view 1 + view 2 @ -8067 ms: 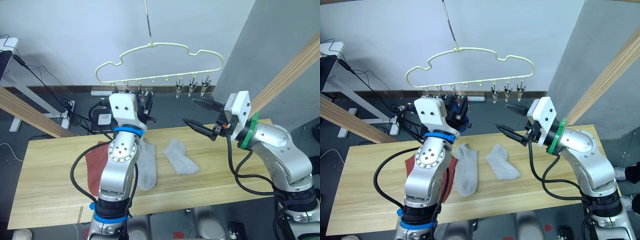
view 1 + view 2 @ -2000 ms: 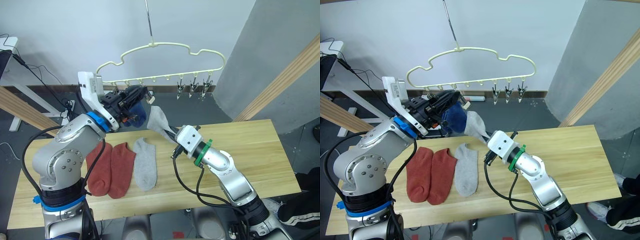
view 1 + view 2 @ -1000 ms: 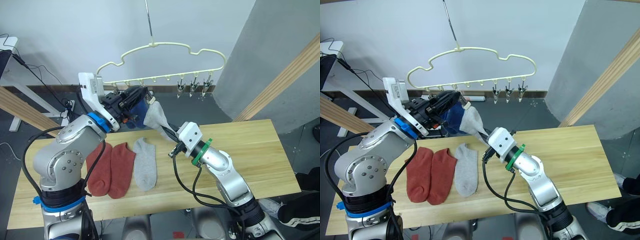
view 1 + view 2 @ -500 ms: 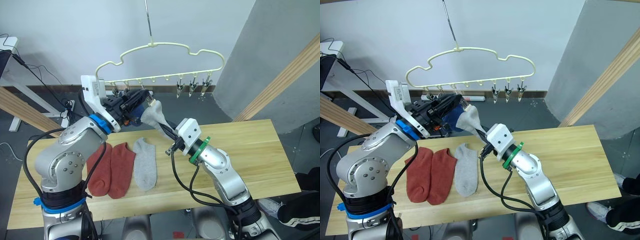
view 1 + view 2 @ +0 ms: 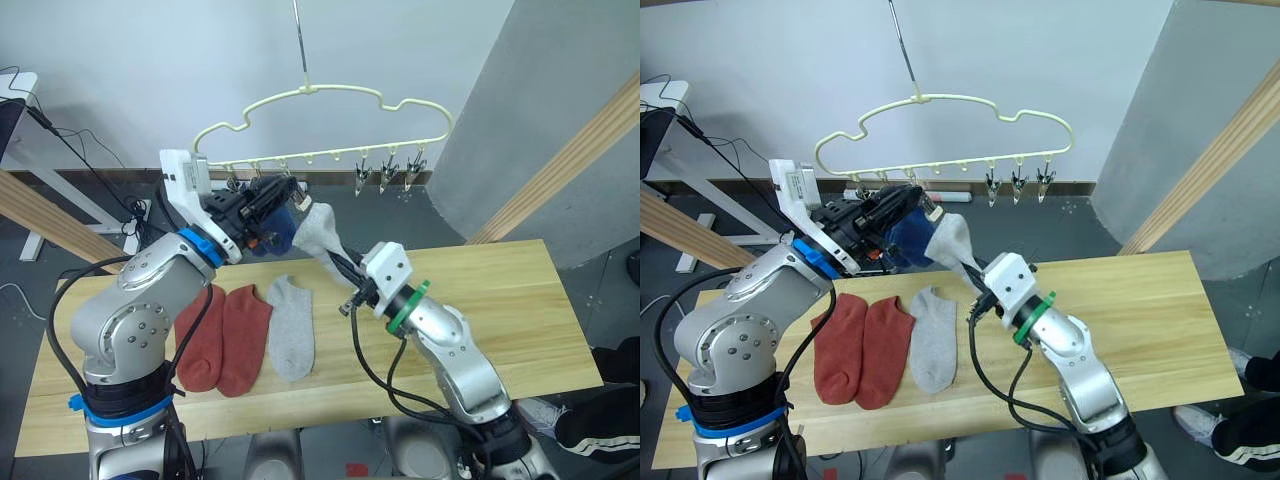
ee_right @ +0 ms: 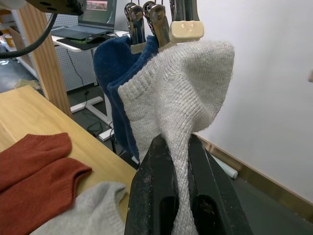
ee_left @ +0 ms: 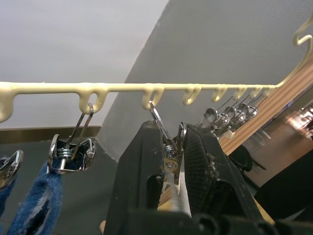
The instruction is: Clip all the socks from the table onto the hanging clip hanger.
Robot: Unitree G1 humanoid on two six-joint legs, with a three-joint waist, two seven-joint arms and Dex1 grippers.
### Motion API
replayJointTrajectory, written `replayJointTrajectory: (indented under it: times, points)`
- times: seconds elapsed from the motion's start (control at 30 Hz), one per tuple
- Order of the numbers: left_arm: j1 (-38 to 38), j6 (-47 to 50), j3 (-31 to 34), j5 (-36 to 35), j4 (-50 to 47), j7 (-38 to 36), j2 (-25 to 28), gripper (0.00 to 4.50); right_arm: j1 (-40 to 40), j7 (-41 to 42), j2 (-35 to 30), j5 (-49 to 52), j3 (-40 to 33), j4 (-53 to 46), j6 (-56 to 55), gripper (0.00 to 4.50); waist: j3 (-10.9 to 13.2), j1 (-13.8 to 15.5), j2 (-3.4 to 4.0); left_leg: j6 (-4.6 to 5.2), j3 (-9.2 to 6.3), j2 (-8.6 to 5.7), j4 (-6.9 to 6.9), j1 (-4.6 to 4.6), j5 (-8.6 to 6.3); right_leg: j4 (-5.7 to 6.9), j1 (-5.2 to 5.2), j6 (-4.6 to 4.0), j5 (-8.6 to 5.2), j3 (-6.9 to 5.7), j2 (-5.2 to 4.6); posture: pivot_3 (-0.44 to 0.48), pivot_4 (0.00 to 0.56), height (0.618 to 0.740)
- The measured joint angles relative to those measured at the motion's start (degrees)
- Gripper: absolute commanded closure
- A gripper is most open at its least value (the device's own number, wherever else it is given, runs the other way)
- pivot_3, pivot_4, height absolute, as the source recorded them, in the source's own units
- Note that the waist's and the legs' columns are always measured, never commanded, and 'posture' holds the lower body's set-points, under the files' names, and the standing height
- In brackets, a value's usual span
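1. My left pincer is raised to the pale yellow clip hanger, its two black fingers pressed against either side of one metal clip hanging from the bar, so it is closed on that clip.
2. My right pincer is clamped on a light grey sock, the fabric pinched between its two fingers, and holds it up from below.
3. The top edge of that grey sock reaches up to the clip my left pincer squeezes; I cannot tell whether the clip's teeth have bitten the fabric.
4. Two blue socks hang from neighbouring clips just beside the grey one, touching it.
5. Three empty clips hang together near the hanger's right end, well apart from my pincers.
6. The hanger hangs by its metal hook above the far edge of the counter.
7. On the counter lie three socks side by side: two rust-red socks touching each other on the left, and another grey sock just to their right.
8. The right half of the counter is bare wood.
9. A slanted wooden pole stands behind the counter on the right.
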Motion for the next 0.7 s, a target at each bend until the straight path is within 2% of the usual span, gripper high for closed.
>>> replayJointTrajectory:
  times: [0.33,0.7]
  points:
    - [-0.1,0.0,0.0,-0.3,0.1,0.1,0.0,3.99,-2.5,0.0,-1.5,-4.8,5.0,2.4,-9.0,4.50,0.0,0.0,0.00,-0.01,0.00,0.02,0.01,0.02,0.01,0.02,0.00,0.13,-0.08,0.00,0.04,-0.091,0.338,0.740]
    - [-0.2,0.0,-0.1,-0.5,0.1,0.2,0.0,3.99,-3.9,-0.6,0.3,-5.1,4.6,8.3,-10.5,4.50,0.0,0.0,0.00,-0.01,0.00,0.01,0.01,0.02,0.01,0.02,0.00,-0.03,0.02,0.00,0.01,-0.090,0.336,0.740]
